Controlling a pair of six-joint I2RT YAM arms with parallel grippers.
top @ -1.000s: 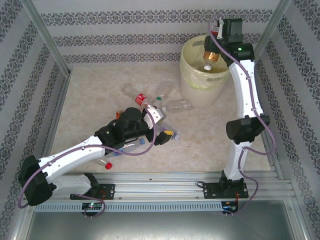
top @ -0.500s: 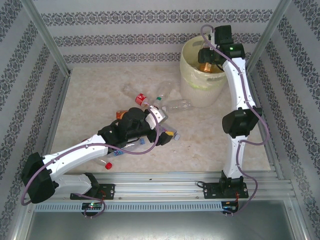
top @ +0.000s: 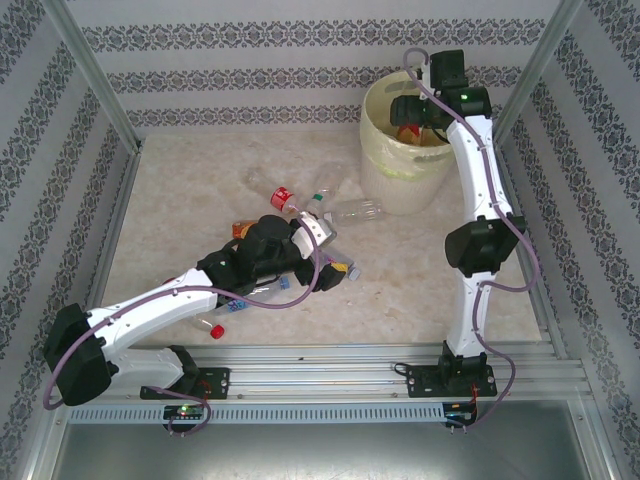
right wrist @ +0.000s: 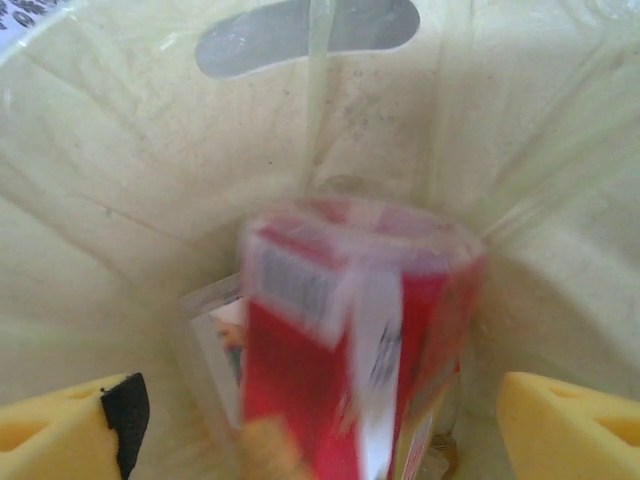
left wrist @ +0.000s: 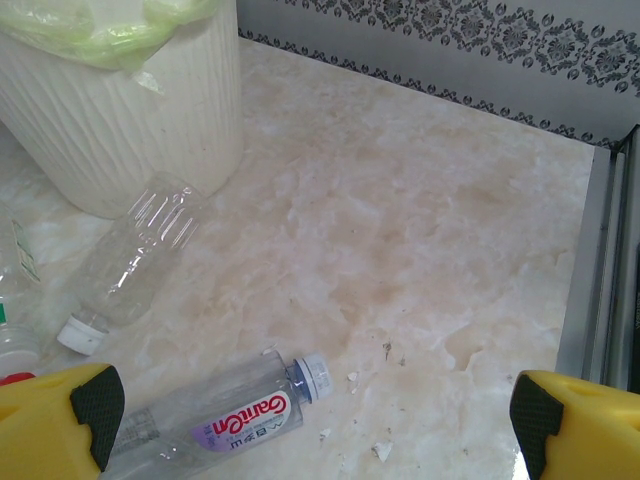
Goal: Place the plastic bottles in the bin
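The pale-yellow bin (top: 372, 140) stands at the back right of the table. My right gripper (top: 408, 112) hangs over its mouth, open. In the right wrist view a red-labelled plastic bottle (right wrist: 350, 350) is blurred in the wide gap of the right gripper (right wrist: 320, 415), touching neither finger, inside the bin (right wrist: 120, 180). Several plastic bottles lie on the table left of the bin, among them a clear one (top: 355, 211) and a red-capped one (top: 282, 197). My left gripper (top: 330, 255) is open above them. A purple-labelled bottle (left wrist: 215, 420) lies on the table below the left gripper (left wrist: 310, 410).
A label-free bottle (left wrist: 130, 265) lies against the foot of the bin (left wrist: 150, 110). Another bottle (right wrist: 215, 330) rests at the bin's bottom. A metal frame rail (left wrist: 600, 280) runs along the table's right edge. Patterned walls close the back and sides.
The right gripper has opened over the bin and let go of the red-labelled bottle, which now drops inside. The left arm has barely shifted.
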